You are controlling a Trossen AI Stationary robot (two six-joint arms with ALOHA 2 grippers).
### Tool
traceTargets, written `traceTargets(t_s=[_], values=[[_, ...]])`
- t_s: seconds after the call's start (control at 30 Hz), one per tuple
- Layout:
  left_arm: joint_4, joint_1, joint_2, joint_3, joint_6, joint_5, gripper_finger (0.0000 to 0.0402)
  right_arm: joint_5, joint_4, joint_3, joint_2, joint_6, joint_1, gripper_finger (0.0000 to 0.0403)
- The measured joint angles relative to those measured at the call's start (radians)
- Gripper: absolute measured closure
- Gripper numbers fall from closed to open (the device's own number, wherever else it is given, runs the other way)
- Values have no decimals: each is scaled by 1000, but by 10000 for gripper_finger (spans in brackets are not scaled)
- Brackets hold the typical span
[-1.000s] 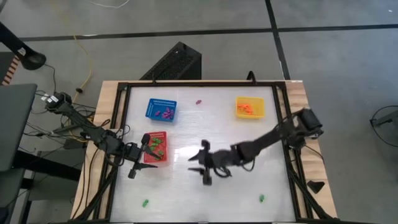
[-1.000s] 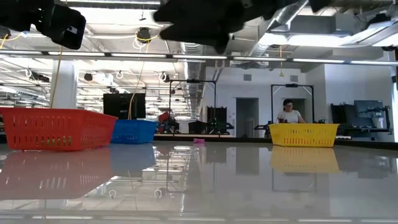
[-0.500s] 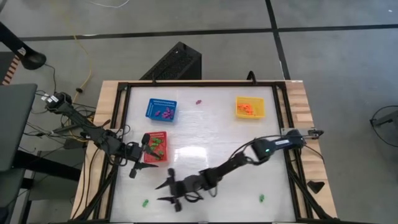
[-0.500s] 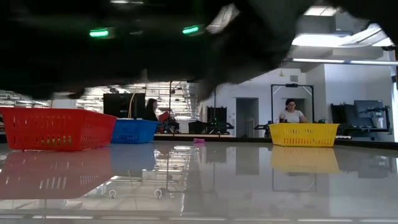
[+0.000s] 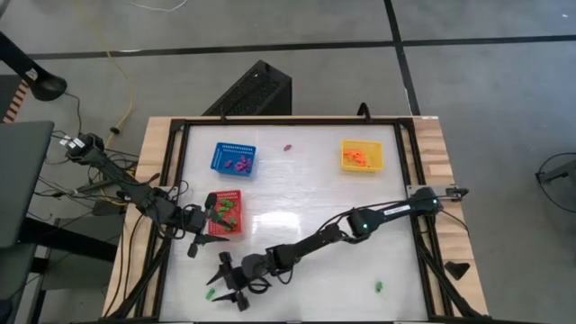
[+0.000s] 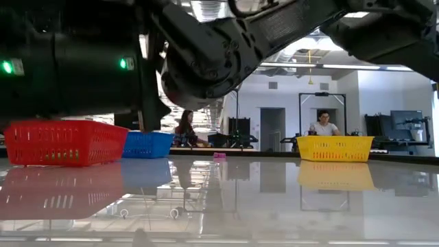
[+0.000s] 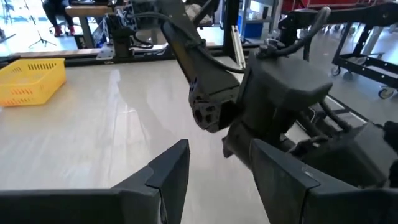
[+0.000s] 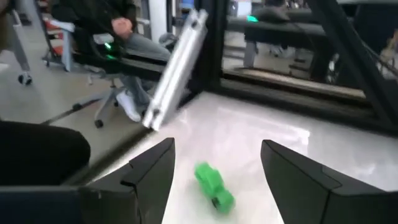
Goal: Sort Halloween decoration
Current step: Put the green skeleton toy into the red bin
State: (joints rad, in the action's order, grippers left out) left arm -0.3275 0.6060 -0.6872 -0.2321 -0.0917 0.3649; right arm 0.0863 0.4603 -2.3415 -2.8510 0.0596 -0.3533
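Here my right gripper (image 5: pixel 227 290) hangs, fingers apart, over a green trinket (image 8: pixel 213 182); my left gripper (image 5: pixel 213 216), fingers apart, waits at the red basket (image 5: pixel 225 213), its contents blurred.

Three mesh baskets sit on the white table (image 5: pixel 297 193): a blue basket (image 5: pixel 234 159) at far left, a red basket (image 5: pixel 226 213) just nearer than it, and a yellow basket (image 5: pixel 362 156) at far right. Beyond the table, a seated person (image 6: pixel 323 126) shows behind the yellow basket.

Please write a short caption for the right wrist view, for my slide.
Right gripper, fingers open, poised over a green trinket lying on the white table.
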Motion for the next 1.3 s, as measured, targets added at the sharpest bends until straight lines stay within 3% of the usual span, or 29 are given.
traceTargets(t_s=[0.43, 0.7, 0.87, 1.3], values=[[-7, 0, 0, 0, 16, 14, 242, 74, -146, 2, -2, 43, 29, 132], [-7, 0, 0, 0, 16, 23, 242, 111, -82, -13, -31, 46, 25, 132], [-14, 0, 0, 0, 25, 39, 242, 129, 66, -18, -90, -97, 20, 134], [-21, 0, 0, 0, 31, 39, 242, 129, -58, -18, -72, -53, 29, 145]])
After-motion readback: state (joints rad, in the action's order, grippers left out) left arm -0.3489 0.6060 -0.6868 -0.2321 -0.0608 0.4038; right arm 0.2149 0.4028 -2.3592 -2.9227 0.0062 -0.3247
